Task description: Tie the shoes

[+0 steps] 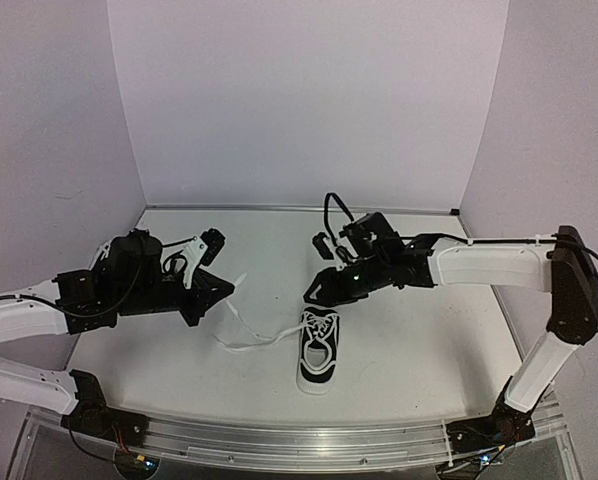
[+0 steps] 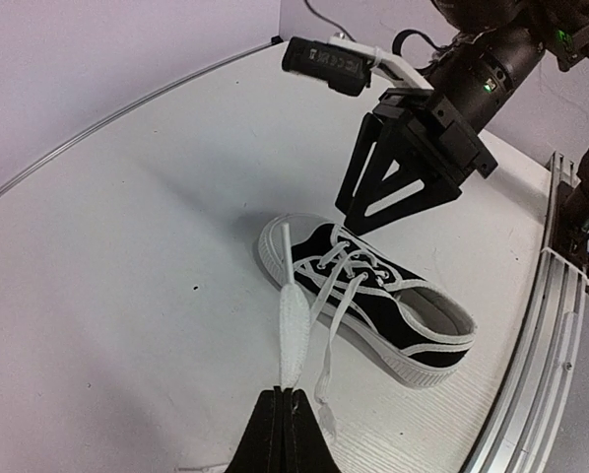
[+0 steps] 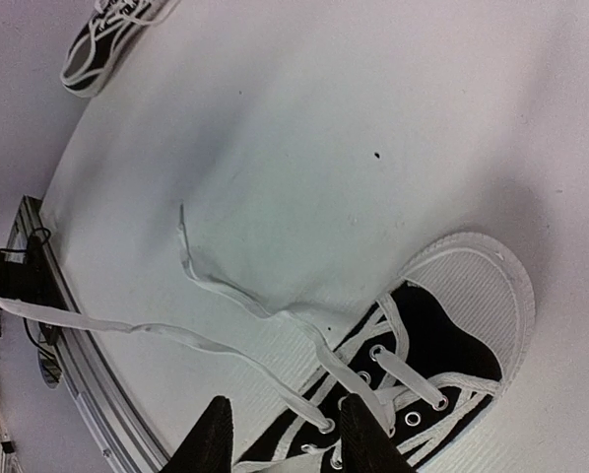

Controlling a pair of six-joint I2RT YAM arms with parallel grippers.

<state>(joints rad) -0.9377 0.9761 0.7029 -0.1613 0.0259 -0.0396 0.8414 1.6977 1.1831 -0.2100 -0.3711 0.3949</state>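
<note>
The shoe [image 1: 319, 358] lies on its sole mid-tabletop [image 1: 429, 340], toe toward the back wall. The left gripper [image 2: 286, 399] is pressed together on one lace [image 2: 293, 315], drawn up from the eyelets. Pull harder and that shoe may skid or tip, or the lace may slip free! The right gripper [image 3: 287, 404] hovers spread over the eyelets; crossed strands crowd beneath it, so it could pinch the wrong one. The other lace [image 3: 226, 286] trails loose. A second shoe [image 3: 107, 39] sits well apart, near the left arm.
</note>
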